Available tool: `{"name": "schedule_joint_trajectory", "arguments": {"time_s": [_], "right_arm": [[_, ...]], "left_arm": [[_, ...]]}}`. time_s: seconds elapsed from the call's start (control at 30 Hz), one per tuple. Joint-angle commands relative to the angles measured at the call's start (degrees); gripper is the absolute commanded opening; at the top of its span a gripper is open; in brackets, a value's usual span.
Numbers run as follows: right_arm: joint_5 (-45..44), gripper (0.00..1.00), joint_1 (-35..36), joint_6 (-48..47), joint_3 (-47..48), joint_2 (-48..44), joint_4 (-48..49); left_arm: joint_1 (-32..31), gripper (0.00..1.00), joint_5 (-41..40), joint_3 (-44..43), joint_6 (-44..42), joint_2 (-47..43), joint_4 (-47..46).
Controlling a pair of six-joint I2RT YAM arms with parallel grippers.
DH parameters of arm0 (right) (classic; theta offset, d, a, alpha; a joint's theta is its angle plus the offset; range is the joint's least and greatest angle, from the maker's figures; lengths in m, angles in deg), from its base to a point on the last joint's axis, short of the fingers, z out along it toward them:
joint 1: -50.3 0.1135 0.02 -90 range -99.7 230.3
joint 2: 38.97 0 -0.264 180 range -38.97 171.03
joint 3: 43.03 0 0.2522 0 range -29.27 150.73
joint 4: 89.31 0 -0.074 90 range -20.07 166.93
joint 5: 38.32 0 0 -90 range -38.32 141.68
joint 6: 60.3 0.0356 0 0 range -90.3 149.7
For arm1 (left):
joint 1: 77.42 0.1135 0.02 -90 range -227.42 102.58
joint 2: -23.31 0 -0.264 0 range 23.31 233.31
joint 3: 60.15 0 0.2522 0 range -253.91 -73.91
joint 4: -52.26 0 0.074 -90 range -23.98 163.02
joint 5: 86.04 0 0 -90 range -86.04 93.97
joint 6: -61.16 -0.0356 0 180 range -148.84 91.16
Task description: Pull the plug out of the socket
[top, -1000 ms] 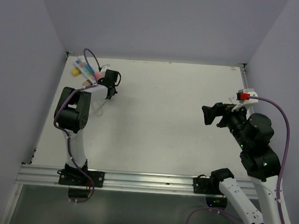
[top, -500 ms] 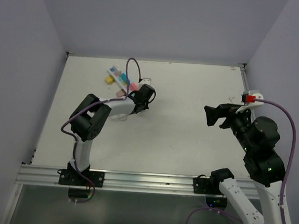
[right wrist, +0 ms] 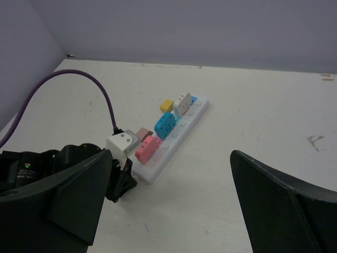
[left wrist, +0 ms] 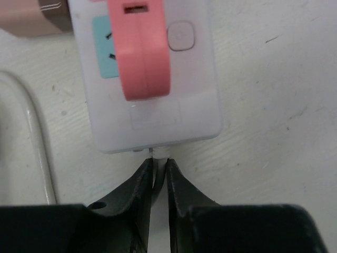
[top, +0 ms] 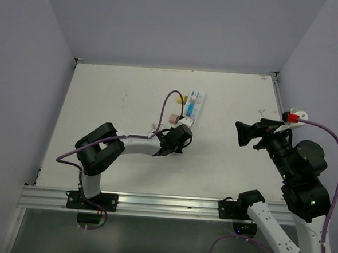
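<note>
Power strip (top: 194,107): left gripper (left wrist: 158,166) pinches cord (left wrist: 36,129) at its near end, dragging the strip to the right; right gripper (right wrist: 171,158) hangs wide open, well right of it, free for pink plug (left wrist: 143,52).

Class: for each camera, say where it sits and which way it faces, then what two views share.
Top: above and behind the bases, looking down on the table; left arm and right arm show.
Left wrist: on the left tool, facing down at the end of the power strip; its fingers pinch the cord.
Right wrist: on the open right tool, looking across the table at the strip and left arm.
Shared: every view shows the strip.
</note>
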Motion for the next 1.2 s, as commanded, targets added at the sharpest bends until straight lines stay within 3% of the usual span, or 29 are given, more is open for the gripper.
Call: {"name": "schedule_joint_trajectory", "arguments": {"time_s": [0.0,0.23,0.33,0.37,0.4,0.47,0.5,0.77,1.17], "right_arm": [[-0.71,0.99,0.36,0.59,1.61,0.02,-0.78],[1.40,0.99,0.36,1.74,1.69,1.25,-0.25],[0.96,0.99,0.36,1.56,1.69,1.43,-0.69],[0.87,0.99,0.36,1.47,1.78,1.34,-0.78],[0.70,0.99,0.36,1.30,1.61,1.25,-0.78],[0.61,0.99,0.28,1.30,1.25,1.25,-0.78],[0.52,0.99,0.36,1.38,1.08,1.25,-0.69],[1.66,0.99,0.28,1.21,0.46,1.95,-0.43],[0.88,0.99,0.36,0.42,0.90,1.60,-1.13]], "left_arm": [[1.03,0.20,-1.14,5.85,0.83,-2.87,7.13],[4.01,0.25,-4.67,8.31,-5.59,-4.73,6.96],[6.56,0.36,-0.63,11.12,-7.87,-7.36,3.20],[6.74,0.43,-0.19,12.09,-9.01,-8.50,2.13],[6.66,0.65,1.65,13.84,-9.46,-10.86,0.99],[6.22,0.91,3.06,15.26,-10.60,-13.25,-1.56],[6.04,0.97,3.77,16.65,-11.13,-15.26,-2.44],[4.99,1.00,6.06,23.79,-16.75,-22.84,-17.72],[4.81,1.00,3.16,14.65,-15.53,-10.81,-27.14]]}}
